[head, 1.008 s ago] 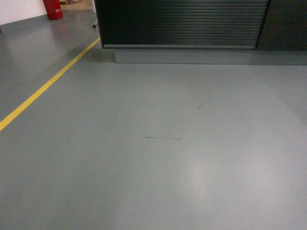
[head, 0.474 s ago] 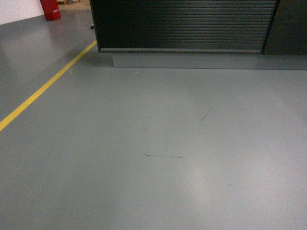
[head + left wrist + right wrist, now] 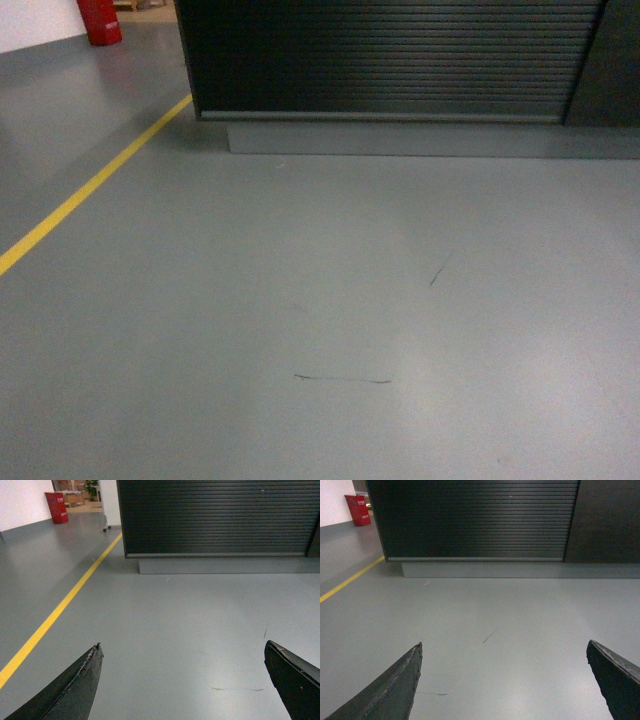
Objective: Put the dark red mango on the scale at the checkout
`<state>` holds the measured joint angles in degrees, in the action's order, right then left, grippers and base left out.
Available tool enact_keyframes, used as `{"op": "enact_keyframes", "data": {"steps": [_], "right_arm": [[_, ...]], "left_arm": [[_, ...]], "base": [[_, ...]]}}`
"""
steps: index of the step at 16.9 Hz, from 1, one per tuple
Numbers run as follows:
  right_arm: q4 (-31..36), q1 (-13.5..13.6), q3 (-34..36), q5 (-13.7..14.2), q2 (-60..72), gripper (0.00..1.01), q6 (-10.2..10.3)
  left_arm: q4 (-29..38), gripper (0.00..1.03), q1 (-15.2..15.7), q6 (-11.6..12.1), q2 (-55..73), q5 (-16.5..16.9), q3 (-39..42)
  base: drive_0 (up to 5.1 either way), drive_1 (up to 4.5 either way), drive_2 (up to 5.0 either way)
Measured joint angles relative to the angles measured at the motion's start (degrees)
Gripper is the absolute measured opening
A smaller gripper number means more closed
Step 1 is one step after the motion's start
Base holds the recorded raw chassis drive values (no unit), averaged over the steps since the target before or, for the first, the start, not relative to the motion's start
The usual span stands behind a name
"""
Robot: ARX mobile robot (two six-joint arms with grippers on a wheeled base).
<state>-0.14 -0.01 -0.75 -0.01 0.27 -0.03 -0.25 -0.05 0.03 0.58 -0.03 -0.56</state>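
Head view: the checkout (image 3: 380, 60) fills the top of the frame, its ribbed front and grey plinth (image 3: 430, 138) sitting lower and larger than a second ago.
Change: the floor scuffs (image 3: 342, 379) have slid down the frame and the yellow line (image 3: 90, 188) has swung left, so the base is rolling up to the counter.
Left gripper (image 3: 182, 680): fingers spread wide, nothing between them.
Right gripper (image 3: 504, 680): jaws apart too, and empty.
Dark red mango: not visible in any view; neither pincer carries it.
Scale: out of sight, the counter top lies above every frame.
Reading: this looks like an approach leg; the mango has yet to be found and picked.
Background: red bin (image 3: 56, 507) far left.
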Motion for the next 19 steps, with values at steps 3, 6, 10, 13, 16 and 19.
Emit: {"op": "enact_keyframes", "data": {"steps": [3, 6, 10, 13, 16, 19], "right_arm": [[-0.24, 0.0, 0.0, 0.0, 0.0, 0.98, 0.0], [-0.04, 0.0, 0.0, 0.0, 0.0, 0.98, 0.0], [-0.04, 0.0, 0.0, 0.0, 0.0, 0.98, 0.0], [-0.04, 0.0, 0.0, 0.02, 0.0, 0.98, 0.0], [0.07, 0.0, 0.0, 0.0, 0.0, 0.98, 0.0], [-0.09, 0.0, 0.0, 0.02, 0.0, 0.98, 0.0]], "left_arm": [[0.0, 0.98, 0.0, -0.02, 0.0, 0.0, 0.0], [0.02, 0.98, 0.0, 0.0, 0.0, 0.02, 0.0], [0.09, 0.98, 0.0, 0.0, -0.02, 0.04, 0.0], [0.02, 0.98, 0.0, 0.0, 0.0, 0.0, 0.0], [-0.04, 0.98, 0.0, 0.0, 0.0, -0.11, 0.0], [0.04, 0.98, 0.0, 0.0, 0.0, -0.02, 0.0]], "base": [[-0.1, 4.18, -4.4], [-0.1, 4.16, -4.4], [0.0, 4.25, -4.3], [0.0, 4.23, -4.3], [-0.1, 4.17, -4.4], [-0.1, 4.18, -4.3]]}}
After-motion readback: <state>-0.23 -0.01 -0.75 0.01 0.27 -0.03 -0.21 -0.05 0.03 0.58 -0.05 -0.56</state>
